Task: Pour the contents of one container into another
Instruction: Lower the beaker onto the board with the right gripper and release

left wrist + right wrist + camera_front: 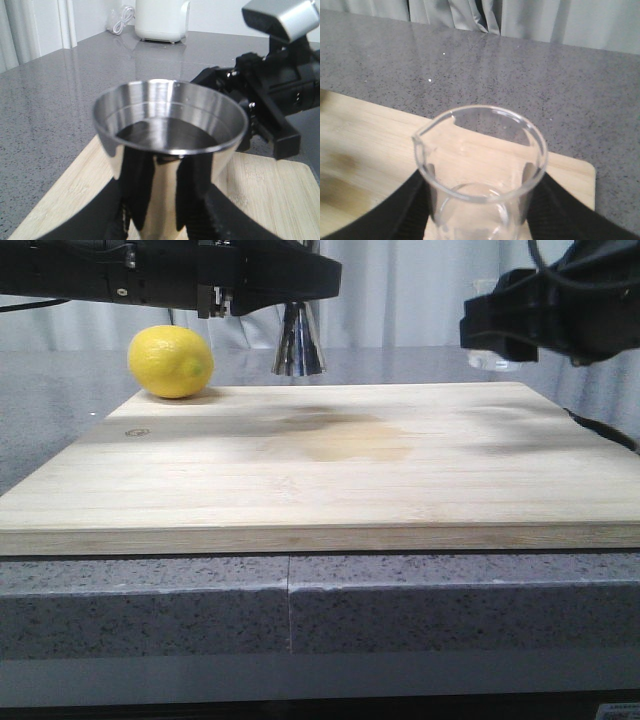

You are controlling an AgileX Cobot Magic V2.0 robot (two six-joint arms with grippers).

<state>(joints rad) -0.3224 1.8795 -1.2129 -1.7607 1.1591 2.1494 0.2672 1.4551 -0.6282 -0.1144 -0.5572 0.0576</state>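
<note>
My left gripper (165,220) is shut on the steel jigger (170,130), holding it upright above the board. The black fingers (132,200) clasp its narrow lower part, and its wide cup has a dark, reflective inside. In the front view the jigger's lower cone (298,348) shows, hanging below the left arm at the board's far edge. My right gripper (480,212) is shut on the clear glass beaker (480,165), upright with its spout turned out over one jaw, and it looks empty. In the front view a bit of the beaker (493,360) shows under the right gripper (505,325) at the far right.
A bamboo cutting board (320,470) with a darker stain in its middle lies on the grey speckled counter (40,410). A lemon (170,361) rests on its far left corner. A white appliance (161,20) stands at the counter's back. The right arm (272,95) faces the jigger.
</note>
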